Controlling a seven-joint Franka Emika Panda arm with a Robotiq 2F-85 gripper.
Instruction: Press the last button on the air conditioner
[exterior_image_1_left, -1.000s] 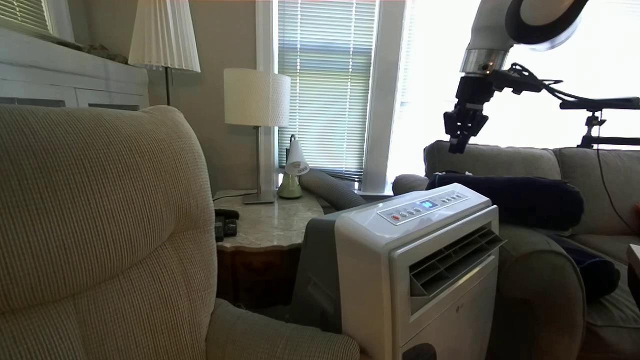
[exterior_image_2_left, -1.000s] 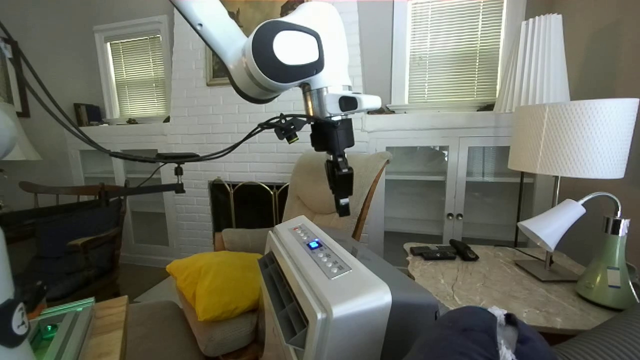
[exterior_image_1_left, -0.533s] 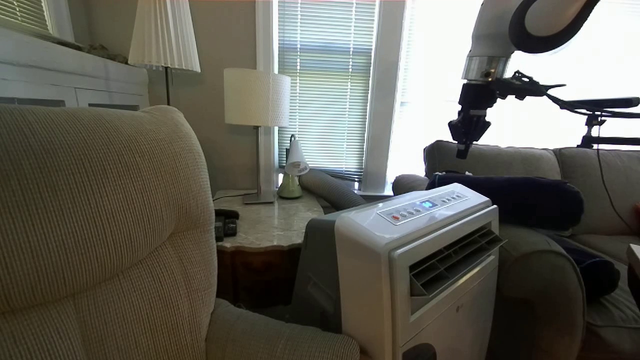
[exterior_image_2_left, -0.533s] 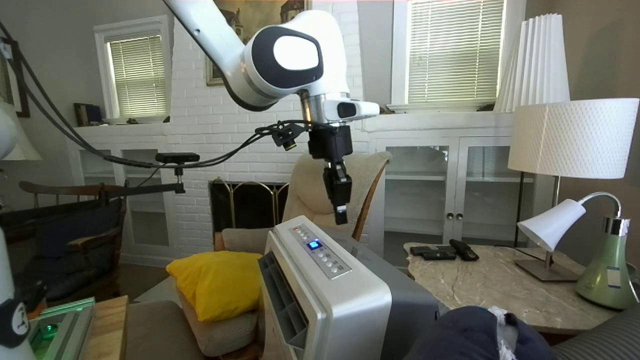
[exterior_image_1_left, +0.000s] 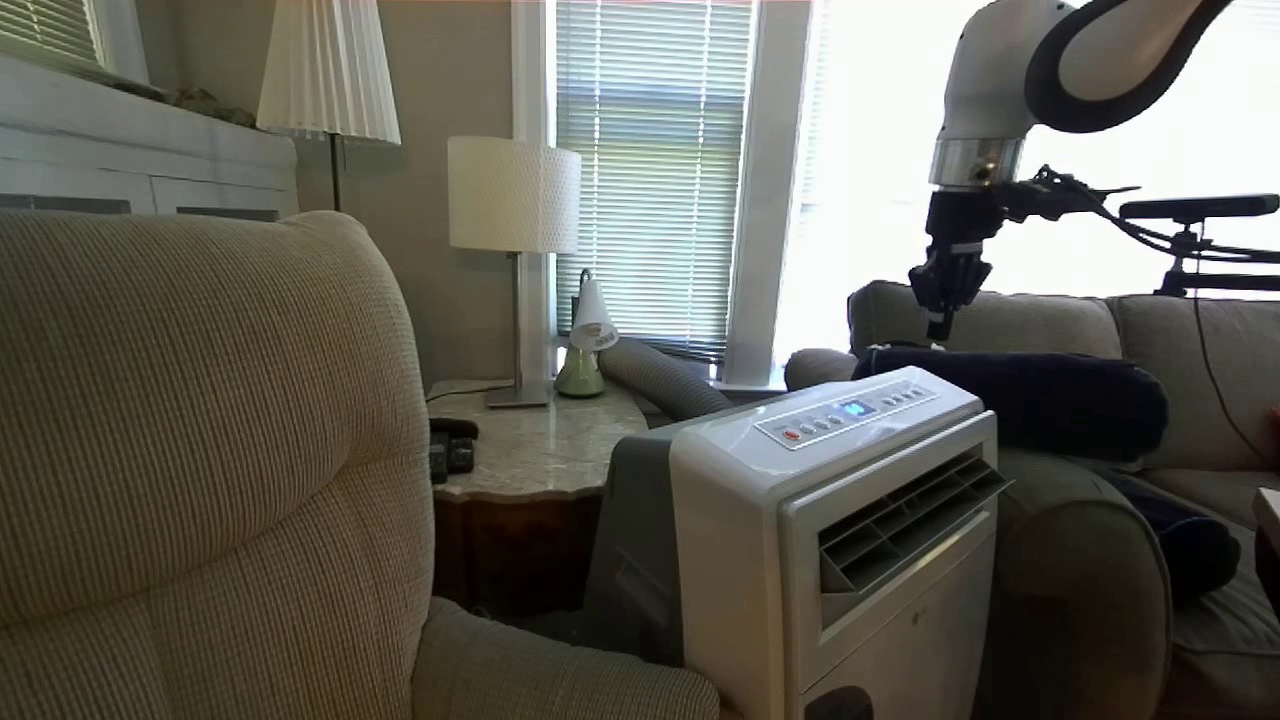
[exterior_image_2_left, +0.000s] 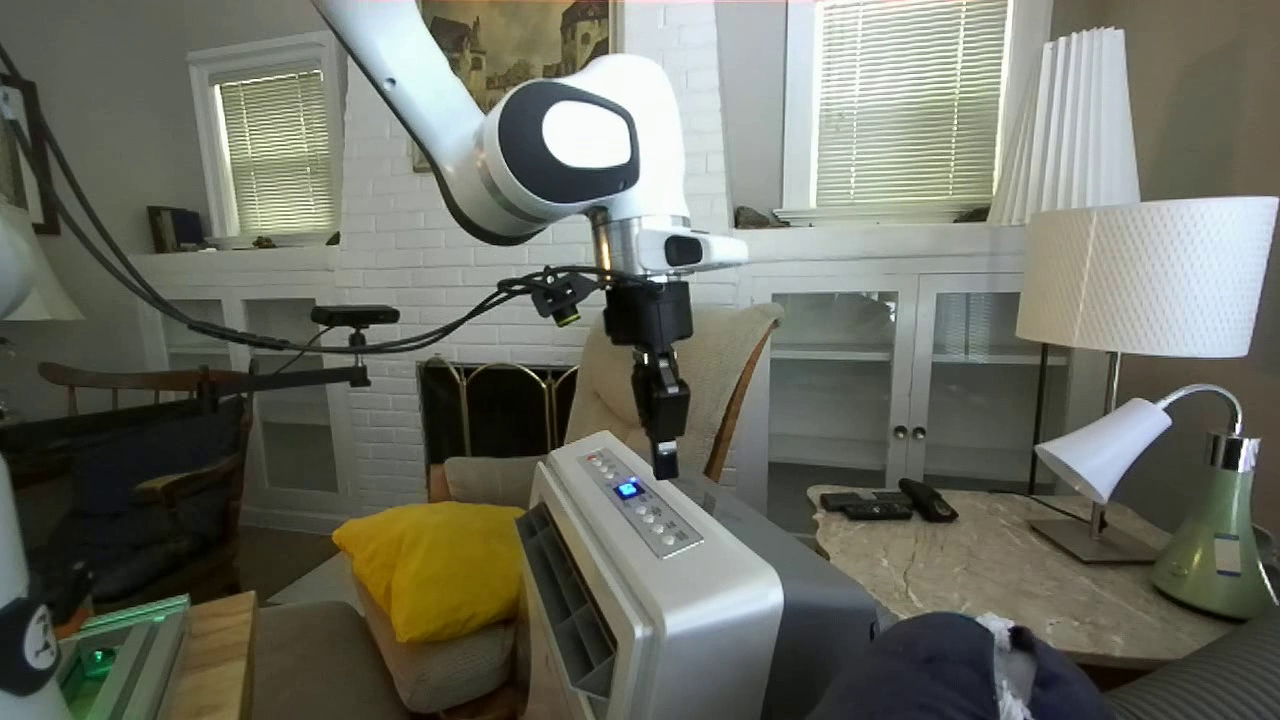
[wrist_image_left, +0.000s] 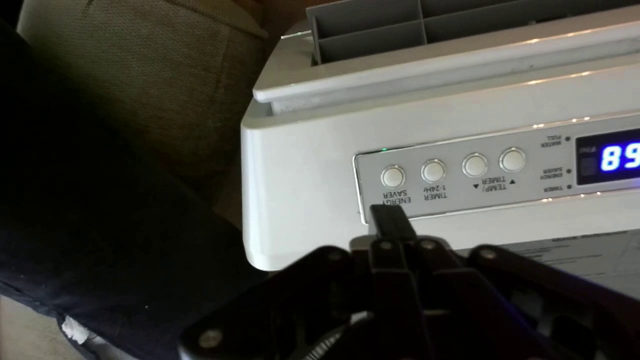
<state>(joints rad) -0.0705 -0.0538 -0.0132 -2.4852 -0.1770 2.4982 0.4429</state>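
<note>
The white air conditioner (exterior_image_1_left: 730, 480) stands between armchair and sofa, and shows too in an exterior view (exterior_image_2_left: 705, 600) and the wrist view (wrist_image_left: 300, 175). Its top control strip (wrist_image_left: 450, 200) has a lit blue display (wrist_image_left: 612, 157) and a row of round white buttons. The endmost button (wrist_image_left: 393, 176) is labelled ENERGY SAVER. My gripper (wrist_image_left: 392, 220) is shut and empty, fingertips together. In the wrist view the tips overlap the lower edge of that button's label. In both exterior views the gripper (exterior_image_1_left: 938, 325), (exterior_image_2_left: 665, 465) points down, apparently above the unit and not touching it.
A dark blue bolster (exterior_image_1_left: 1020, 395) lies on the sofa (exterior_image_1_left: 1000, 310) beside the unit. The armchair (exterior_image_1_left: 220, 450) and a marble-topped side table (exterior_image_1_left: 545, 440) with lamps stand close by. A yellow pillow (exterior_image_2_left: 440, 570) lies near the grille side.
The gripper has moved down, closer to the top of the air conditioner, and shifted slightly sideways. It has closed. The air conditioner has not moved.
</note>
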